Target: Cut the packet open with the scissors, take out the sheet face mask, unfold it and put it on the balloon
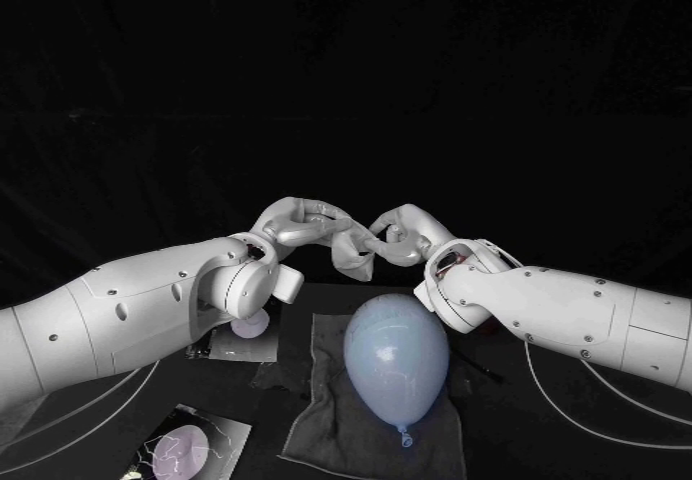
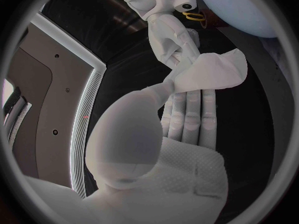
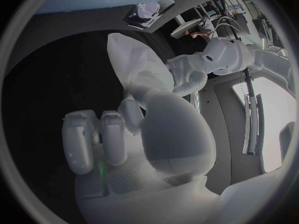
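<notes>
Step in hand: unfolding. Item: sheet mask (image 1: 355,256), frame centre, pinched between left hand (image 1: 296,224) and right hand (image 1: 407,230) (both holding). Next, likely: spread wider, lower onto balloon (image 1: 397,362), lower centre.

Black table (image 1: 584,458) in low light, a plain black backdrop (image 1: 346,90) behind its far edge.

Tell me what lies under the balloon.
A dark cloth, spread on the black table, lies under the balloon and shows at its sides and by its knot. The part of the cloth right beneath the balloon is covered, so anything there cannot be seen.
</notes>
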`<move>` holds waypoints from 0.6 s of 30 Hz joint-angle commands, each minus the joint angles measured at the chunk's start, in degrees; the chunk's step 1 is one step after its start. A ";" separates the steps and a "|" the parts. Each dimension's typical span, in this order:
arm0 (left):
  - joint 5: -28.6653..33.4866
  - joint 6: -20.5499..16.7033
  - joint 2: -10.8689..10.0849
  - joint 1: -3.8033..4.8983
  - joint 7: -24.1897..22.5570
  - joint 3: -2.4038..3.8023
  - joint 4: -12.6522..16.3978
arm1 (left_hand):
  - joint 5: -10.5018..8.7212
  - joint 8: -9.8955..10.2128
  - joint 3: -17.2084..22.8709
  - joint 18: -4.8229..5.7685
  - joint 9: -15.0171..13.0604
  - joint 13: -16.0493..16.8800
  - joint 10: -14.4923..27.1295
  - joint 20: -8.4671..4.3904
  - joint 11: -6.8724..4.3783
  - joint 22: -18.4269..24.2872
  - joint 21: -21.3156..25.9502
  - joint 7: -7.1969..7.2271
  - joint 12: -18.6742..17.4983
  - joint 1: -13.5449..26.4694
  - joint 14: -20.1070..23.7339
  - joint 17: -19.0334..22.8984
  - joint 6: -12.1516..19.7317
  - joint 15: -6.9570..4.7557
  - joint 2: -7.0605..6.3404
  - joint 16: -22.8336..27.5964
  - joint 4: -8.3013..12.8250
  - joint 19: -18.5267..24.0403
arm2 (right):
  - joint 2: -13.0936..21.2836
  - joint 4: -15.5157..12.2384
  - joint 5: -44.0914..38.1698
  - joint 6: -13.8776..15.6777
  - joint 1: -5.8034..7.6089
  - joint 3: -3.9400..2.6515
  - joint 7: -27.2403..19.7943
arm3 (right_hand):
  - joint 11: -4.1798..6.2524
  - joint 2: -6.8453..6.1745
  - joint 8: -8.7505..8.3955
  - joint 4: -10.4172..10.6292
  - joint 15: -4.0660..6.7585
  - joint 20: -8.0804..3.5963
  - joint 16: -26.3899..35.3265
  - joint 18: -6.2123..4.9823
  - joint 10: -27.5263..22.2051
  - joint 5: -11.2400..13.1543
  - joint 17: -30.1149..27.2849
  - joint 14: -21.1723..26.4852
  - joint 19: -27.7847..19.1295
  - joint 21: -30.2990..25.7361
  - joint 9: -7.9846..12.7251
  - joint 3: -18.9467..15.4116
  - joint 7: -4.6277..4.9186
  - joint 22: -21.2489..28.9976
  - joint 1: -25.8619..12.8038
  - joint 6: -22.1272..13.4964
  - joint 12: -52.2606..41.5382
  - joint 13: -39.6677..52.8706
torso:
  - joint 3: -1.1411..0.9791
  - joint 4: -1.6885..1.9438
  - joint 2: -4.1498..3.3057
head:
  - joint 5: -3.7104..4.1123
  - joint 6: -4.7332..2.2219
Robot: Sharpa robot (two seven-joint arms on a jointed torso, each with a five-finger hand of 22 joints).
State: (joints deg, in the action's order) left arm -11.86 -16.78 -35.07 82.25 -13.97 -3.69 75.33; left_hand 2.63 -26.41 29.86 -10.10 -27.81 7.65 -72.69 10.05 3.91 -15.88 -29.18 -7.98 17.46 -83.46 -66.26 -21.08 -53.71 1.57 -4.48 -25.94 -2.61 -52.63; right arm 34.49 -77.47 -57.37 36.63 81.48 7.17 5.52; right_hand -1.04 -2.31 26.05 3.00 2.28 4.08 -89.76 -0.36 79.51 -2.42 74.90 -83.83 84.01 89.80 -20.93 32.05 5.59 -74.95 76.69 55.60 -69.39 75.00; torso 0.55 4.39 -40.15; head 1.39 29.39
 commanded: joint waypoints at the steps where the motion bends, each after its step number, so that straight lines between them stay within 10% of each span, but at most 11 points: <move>1: 0.23 1.74 -0.09 0.12 -1.04 0.07 0.49 | 0.21 -0.32 -0.35 -0.32 -1.41 -0.12 -0.13 0.10 0.05 -0.04 -0.26 -0.12 -0.38 -0.38 -0.24 -0.07 -0.33 0.14 -0.37 0.51 0.24 -0.26 | 0.05 -0.10 -0.48 2.30 -0.02 -0.02 -1.02 | 0.19 0.16 0.28 -0.15 0.43 -0.46 -0.24 0.36 0.54 -0.37 15.10 -6.17 5.99 0.20 -1.31 0.38 -0.28 -15.05 0.35 0.04 0.06 2.28 | 0.05 0.10 -0.05 | 0.16 -0.06; 18: -6.51 8.62 -0.15 0.06 0.27 -0.27 -0.09 | 0.21 8.10 -3.30 -0.34 4.28 -1.61 8.16 3.01 2.84 3.57 4.93 -1.95 -5.04 2.76 4.79 -2.41 3.26 2.51 -6.60 1.07 -1.76 2.56 | -1.75 2.71 1.39 9.50 -0.04 -0.05 -4.21 | 0.25 0.10 0.58 -0.42 0.51 -0.57 -0.24 0.36 0.71 -0.37 15.10 -6.17 5.99 0.20 -1.49 0.78 -0.32 -15.05 0.49 -0.03 -0.02 2.29 | 0.03 0.05 -0.04 | 0.53 -0.75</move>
State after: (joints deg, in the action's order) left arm -15.57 -11.50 -35.45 82.23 -13.84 -3.98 75.27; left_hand 2.69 -18.37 26.58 -9.69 -23.57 6.08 -64.75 12.84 6.67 -12.37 -24.29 -9.94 12.50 -80.74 -61.59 -23.43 -50.73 4.12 -10.66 -24.55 -4.04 -50.06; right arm 32.92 -75.21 -56.71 42.91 81.44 7.15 3.44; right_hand -1.02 -2.25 26.37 2.52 2.47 3.99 -89.80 -0.36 79.53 -2.65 74.95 -84.03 84.09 89.74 -20.93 32.53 5.61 -74.91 76.77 55.34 -69.38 74.97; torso 0.60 4.46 -40.14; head 1.81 28.81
